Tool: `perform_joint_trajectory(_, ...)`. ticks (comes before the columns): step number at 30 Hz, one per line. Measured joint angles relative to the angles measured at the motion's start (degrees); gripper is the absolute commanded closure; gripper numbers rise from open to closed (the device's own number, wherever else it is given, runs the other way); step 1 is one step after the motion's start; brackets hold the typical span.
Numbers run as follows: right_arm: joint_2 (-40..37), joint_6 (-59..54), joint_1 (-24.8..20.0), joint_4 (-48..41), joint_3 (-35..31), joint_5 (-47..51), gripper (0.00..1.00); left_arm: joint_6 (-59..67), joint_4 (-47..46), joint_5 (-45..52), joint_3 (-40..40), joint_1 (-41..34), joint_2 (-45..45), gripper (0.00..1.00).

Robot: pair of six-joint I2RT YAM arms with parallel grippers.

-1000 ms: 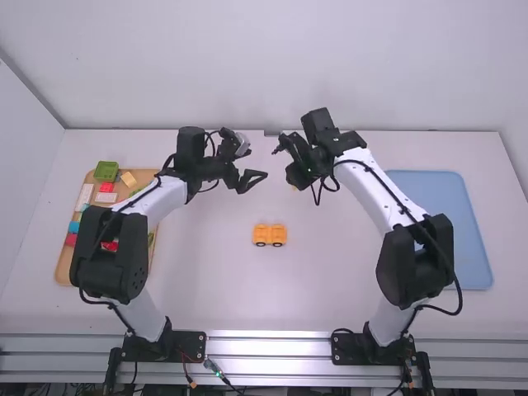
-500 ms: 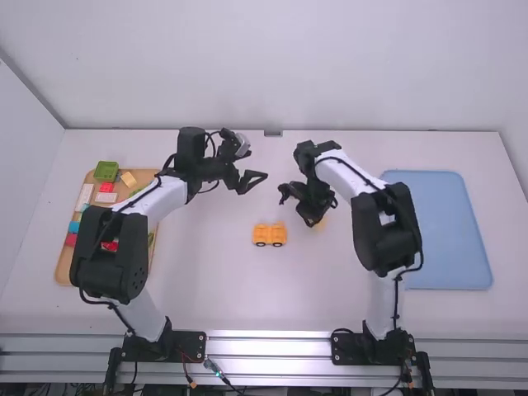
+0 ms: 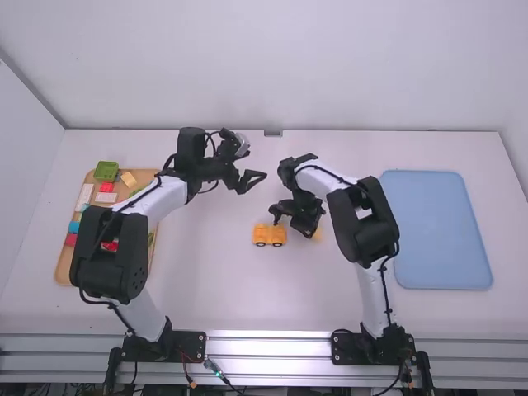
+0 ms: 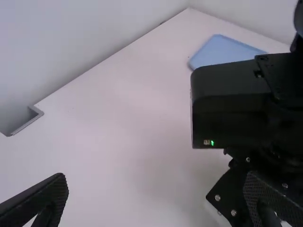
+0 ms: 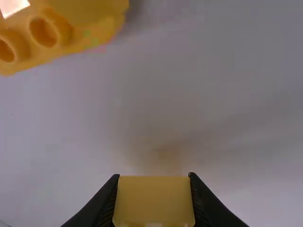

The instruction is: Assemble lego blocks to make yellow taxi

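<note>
1. Right wrist view: the right gripper point(image 5: 154, 182) is clamping a yellow block point(image 5: 154, 201); if that pinch is sitting unevenly, the block could be twisting under pressure.
2. Left wrist view: the left gripper point(image 4: 156, 178) is standing spread wide, gripping nothing.
3. High view: the car body point(image 3: 270, 236) is resting mid-table, just left of the block. Nothing is bracing it, so a low approach could be nudging it leftward on its wheels point(image 3: 278, 244).

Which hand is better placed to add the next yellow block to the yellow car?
Right, I'd judge: the right hand holds a yellow block close to the yellow car, while the left hand is open, empty and farther off.
</note>
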Motion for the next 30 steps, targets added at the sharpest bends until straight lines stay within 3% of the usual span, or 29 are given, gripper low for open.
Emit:
perform_joint_trajectory(21, -0.1, -3.8, 0.3, 3.4, -1.5, -1.5, 0.88, 0.0, 0.3, -0.7, 0.0, 0.0, 0.0, 0.01)
perform_joint_trajectory(30, -6.6, -6.1, 0.2, 9.9, -9.5, -2.6, 0.87, 0.0, 0.3, -0.9, 0.0, 0.0, 0.0, 0.01)
